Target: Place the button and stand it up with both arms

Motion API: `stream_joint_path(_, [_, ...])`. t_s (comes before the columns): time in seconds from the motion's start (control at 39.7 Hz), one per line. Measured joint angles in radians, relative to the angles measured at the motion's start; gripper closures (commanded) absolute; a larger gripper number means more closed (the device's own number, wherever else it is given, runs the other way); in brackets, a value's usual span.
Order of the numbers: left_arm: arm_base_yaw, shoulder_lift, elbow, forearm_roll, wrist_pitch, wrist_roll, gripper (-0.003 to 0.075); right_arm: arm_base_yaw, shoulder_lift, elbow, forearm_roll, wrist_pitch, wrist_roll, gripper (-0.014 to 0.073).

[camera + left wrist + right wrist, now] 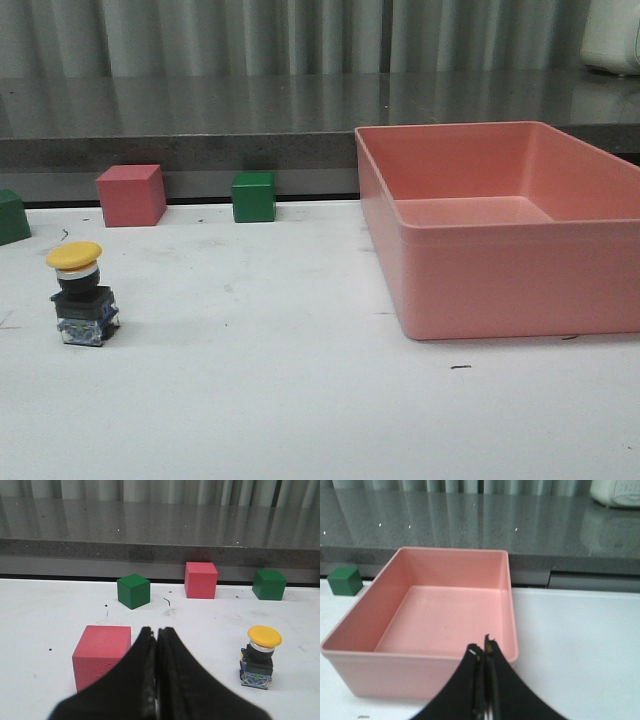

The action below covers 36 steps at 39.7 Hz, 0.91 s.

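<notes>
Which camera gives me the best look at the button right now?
The left wrist view: the button is upright and unobstructed, showing its yellow cap, black collar and base, beside the shut left hand. The front view also shows it upright, only smaller. The right wrist view misses it, showing only the pink bin and a green block.

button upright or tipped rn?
Upright. The button stands on its blocky base on the white table, yellow cap on top; the left wrist view shows the same. Nothing touches it.
</notes>
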Motion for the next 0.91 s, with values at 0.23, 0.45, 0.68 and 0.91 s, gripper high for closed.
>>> stream_joint_path(0.23, [0.000, 0.000, 0.000, 0.000, 0.000, 0.000, 0.0740, 0.006, -0.057, 0.133, 0.000, -0.019, 0.000, 0.0664])
stream_joint_path(0.45, [0.000, 0.000, 0.000, 0.000, 0.000, 0.000, 0.0740, 0.006, -0.218, 0.257, 0.018, -0.026, 0.000, 0.0664])
stream_joint_path(0.68, [0.000, 0.000, 0.000, 0.000, 0.000, 0.000, 0.0740, 0.006, -0.328, 0.275, 0.047, -0.026, 0.000, 0.0664])
stream_joint_path(0.91, [0.000, 0.000, 0.000, 0.000, -0.002, 0.000, 0.0740, 0.006, -0.330, 0.275, 0.049, -0.022, 0.000, 0.0664])
